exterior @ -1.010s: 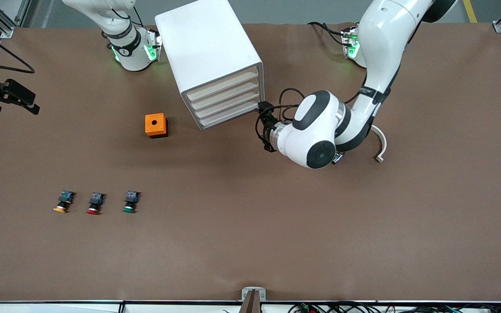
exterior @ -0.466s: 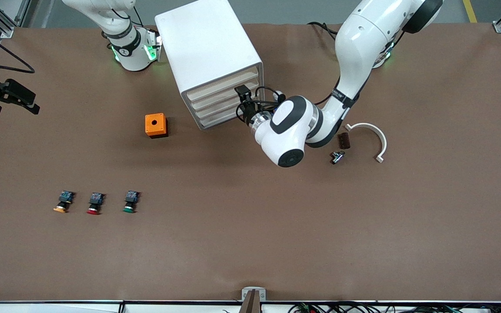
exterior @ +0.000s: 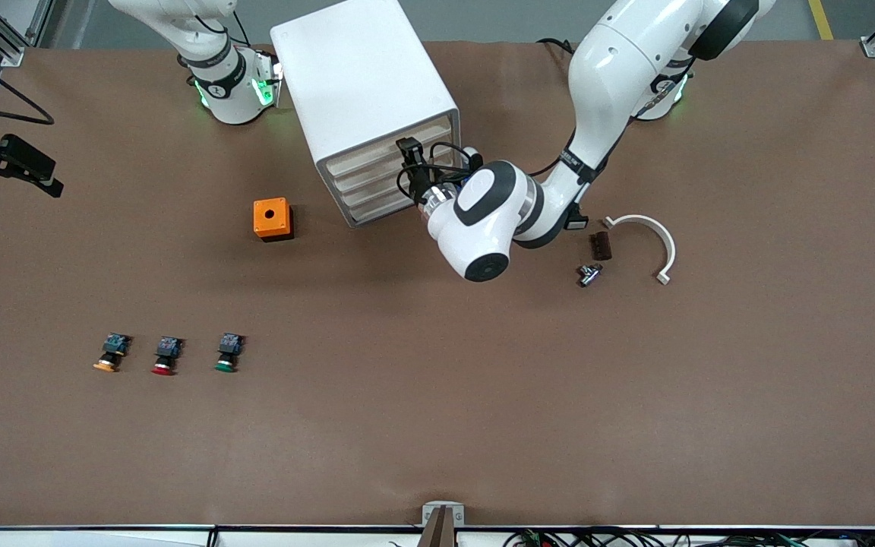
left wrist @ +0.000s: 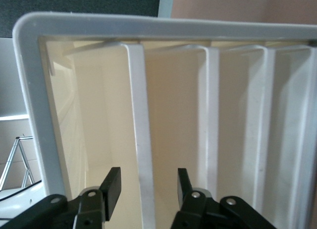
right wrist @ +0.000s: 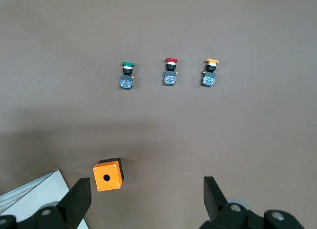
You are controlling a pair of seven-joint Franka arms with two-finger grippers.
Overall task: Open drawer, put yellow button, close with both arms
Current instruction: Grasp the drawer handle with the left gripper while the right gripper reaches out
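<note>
The white cabinet (exterior: 361, 83) stands near the arms' bases, and its top drawer (exterior: 377, 154) sits flush with the three drawers below. My left gripper (exterior: 409, 150) is at the drawer fronts. In the left wrist view it (left wrist: 146, 177) is open, with the white lip (left wrist: 138, 115) of the top drawer between its fingers and not touching them. The yellow button (exterior: 108, 355) lies on the table far from the cabinet, nearer the front camera; it also shows in the right wrist view (right wrist: 210, 73). My right gripper (right wrist: 146, 201) is open and empty, high over the orange box (right wrist: 107, 174); in the front view it (exterior: 16, 178) shows at the edge.
A red button (exterior: 165, 355) and a green button (exterior: 228, 353) lie beside the yellow one. The orange box (exterior: 272, 219) sits beside the cabinet. A white curved piece (exterior: 666, 236), a brown block (exterior: 599, 245) and a small metal part (exterior: 588, 273) lie toward the left arm's end.
My left arm has swung its gripper from the cabinet's corner across the drawer fronts, up to the top drawer. The right gripper has shifted slightly.
</note>
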